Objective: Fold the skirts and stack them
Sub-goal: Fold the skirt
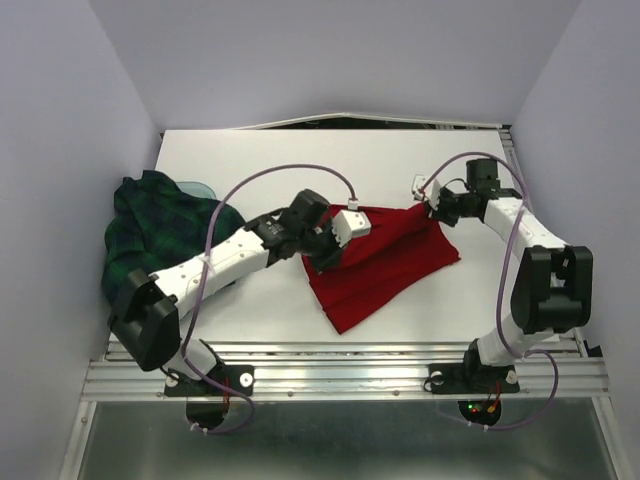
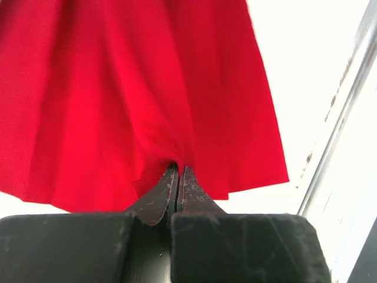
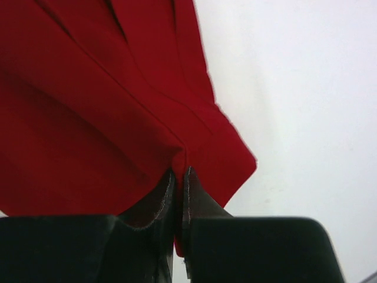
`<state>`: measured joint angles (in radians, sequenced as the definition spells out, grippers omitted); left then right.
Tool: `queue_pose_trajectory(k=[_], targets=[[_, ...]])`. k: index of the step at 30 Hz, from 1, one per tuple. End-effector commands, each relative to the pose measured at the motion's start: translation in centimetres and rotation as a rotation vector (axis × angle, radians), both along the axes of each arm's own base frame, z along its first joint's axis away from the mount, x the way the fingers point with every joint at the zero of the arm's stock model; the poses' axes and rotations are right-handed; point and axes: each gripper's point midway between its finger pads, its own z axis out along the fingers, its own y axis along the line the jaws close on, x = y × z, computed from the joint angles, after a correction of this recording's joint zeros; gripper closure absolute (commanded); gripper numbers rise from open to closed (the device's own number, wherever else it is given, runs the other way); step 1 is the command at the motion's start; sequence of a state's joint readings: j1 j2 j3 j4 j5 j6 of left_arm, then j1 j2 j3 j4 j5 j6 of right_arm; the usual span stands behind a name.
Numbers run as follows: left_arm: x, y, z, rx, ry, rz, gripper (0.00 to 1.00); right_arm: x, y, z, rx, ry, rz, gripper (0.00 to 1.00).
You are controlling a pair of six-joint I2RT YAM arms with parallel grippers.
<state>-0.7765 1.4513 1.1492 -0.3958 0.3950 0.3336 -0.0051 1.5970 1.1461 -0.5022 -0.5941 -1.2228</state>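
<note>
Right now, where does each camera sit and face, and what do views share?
Top: above and behind the arms, looking down on the table; both arms, red skirt and plaid skirt show.
Left wrist: on the left arm, looking along the left gripper, shut on the red skirt.
Right wrist: same for the right gripper, pinching a skirt corner.
Shared: all three show the red skirt.

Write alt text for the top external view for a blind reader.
The left arm and right arm each hold the red skirt in shut jaws, held up between them over the table. The plaid skirt lies crumpled at its left edge, partly under the left arm.
</note>
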Motion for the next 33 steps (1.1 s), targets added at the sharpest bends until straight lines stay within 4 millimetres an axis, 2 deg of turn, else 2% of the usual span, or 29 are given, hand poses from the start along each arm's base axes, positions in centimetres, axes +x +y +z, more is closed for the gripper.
queue_pose_trajectory(k=[1, 2, 4, 5, 7, 8, 9, 10, 11, 12, 13, 16, 18, 19, 20, 21, 22, 23, 24, 25, 26, 28, 29, 31, 32, 33], targets=[[-3.0, -1.3, -3.6, 0.057, 0.07, -0.062, 1.0, -0.5, -1.6, -2.3, -0.089, -0.001, -0.001, 0.96], [-4.1, -1.9, -4.5, 0.076, 0.081, -0.096, 1.0, -0.9, -1.7, -2.7, -0.098, 0.006, 0.011, 0.89], [-4.3, -1.9, -6.1, 0.105, 0.095, -0.111, 1.0, -2.5, -1.7, -3.0, -0.123, 0.016, 0.05, 0.79], [-4.5, -1.3, -7.0, 0.126, 0.097, -0.117, 0.9, -3.0, -1.8, -2.7, -0.133, 0.006, 0.06, 0.43], [-4.5, -0.8, -6.9, 0.133, 0.061, -0.133, 0.73, -4.1, -2.1, -1.7, -0.173, -0.044, 0.085, 0.32], [-5.0, -0.5, -6.9, 0.129, 0.056, -0.168, 0.57, -4.4, -2.2, -1.5, -0.186, -0.061, 0.092, 0.18], [-5.4, -0.6, -6.2, 0.111, 0.055, -0.192, 0.5, -4.7, -2.3, -1.1, -0.198, -0.079, 0.097, 0.1], [-5.7, -0.8, -4.6, 0.073, 0.037, -0.211, 0.37, -5.0, -2.4, -1.0, -0.205, -0.09, 0.1, 0.0], [-6.0, -1.0, -3.3, 0.045, 0.03, -0.23, 0.12, -4.9, -2.3, 0.0, -0.203, -0.121, 0.096, 0.0], [-6.5, -1.3, -2.2, 0.009, 0.03, -0.255, 0.04, -4.9, -2.3, 0.6, -0.197, -0.13, 0.087, 0.0], [-6.4, -1.5, -0.3, -0.03, -0.003, -0.259, 0.04, -4.5, -2.2, 1.6, -0.178, -0.141, 0.062, 0.0], [-6.5, -1.3, 1.8, -0.064, -0.047, -0.258, 0.05, -3.5, -2.4, 3.7, -0.132, -0.153, -0.001, 0.03], [-6.0, -1.1, 2.2, -0.072, -0.07, -0.223, 0.12, -2.7, -2.7, 5.3, -0.115, -0.175, -0.037, 0.06], [-5.6, -0.9, 1.8, -0.066, -0.061, -0.205, 0.16, -2.6, -2.7, 5.5, -0.101, -0.164, -0.056, 0.12], [-5.3, -0.7, 1.3, -0.057, -0.043, -0.183, 0.26, -2.6, -2.7, 5.5, -0.091, -0.148, -0.067, 0.19], [-4.9, -0.7, 0.8, -0.057, -0.018, -0.163, 0.3, -2.2, -2.6, 6.1, -0.074, -0.137, -0.087, 0.24], [-4.5, -0.7, -0.3, -0.043, 0.039, -0.128, 0.32, -2.6, -2.6, 4.7, -0.045, -0.041, -0.126, 0.29], [-3.2, -0.6, -0.3, -0.052, 0.061, -0.081, 0.34, -2.7, -2.5, 4.2, -0.024, 0.028, -0.16, 0.37], [-2.5, -0.7, -0.7, -0.046, 0.078, -0.046, 0.34, -1.6, -2.5, 4.0, 0.027, 0.116, -0.239, 0.4], [-1.8, -0.8, -1.6, -0.028, 0.118, -0.001, 0.34, -2.1, -2.8, 3.1, 0.019, 0.206, -0.278, 0.45], [-0.6, -1.1, -1.1, -0.041, 0.108, 0.027, 0.34, -2.2, -2.7, 2.7, 0.032, 0.272, -0.31, 0.48], [0.7, -1.5, -1.4, -0.029, 0.1, 0.065, 0.34, -2.2, -3.5, 2.7, 0.096, 0.381, -0.409, 0.49], [1.6, -2.0, -0.6, -0.041, 0.077, 0.078, 0.33, -3.5, -3.0, 1.6, 0.118, 0.481, -0.428, 0.49], [3.0, -2.4, -1.1, -0.021, 0.057, 0.108, 0.34, -4.9, -2.7, 0.3, 0.15, 0.578, -0.514, 0.49], [4.0, -3.0, -0.2, -0.038, 0.027, 0.119, 0.33, -5.5, -2.5, 0.0, 0.161, 0.605, -0.54, 0.49], [4.5, -3.2, -0.2, -0.03, 0.017, 0.122, 0.34, -6.0, -2.7, -0.5, 0.174, 0.632, -0.571, 0.49]])
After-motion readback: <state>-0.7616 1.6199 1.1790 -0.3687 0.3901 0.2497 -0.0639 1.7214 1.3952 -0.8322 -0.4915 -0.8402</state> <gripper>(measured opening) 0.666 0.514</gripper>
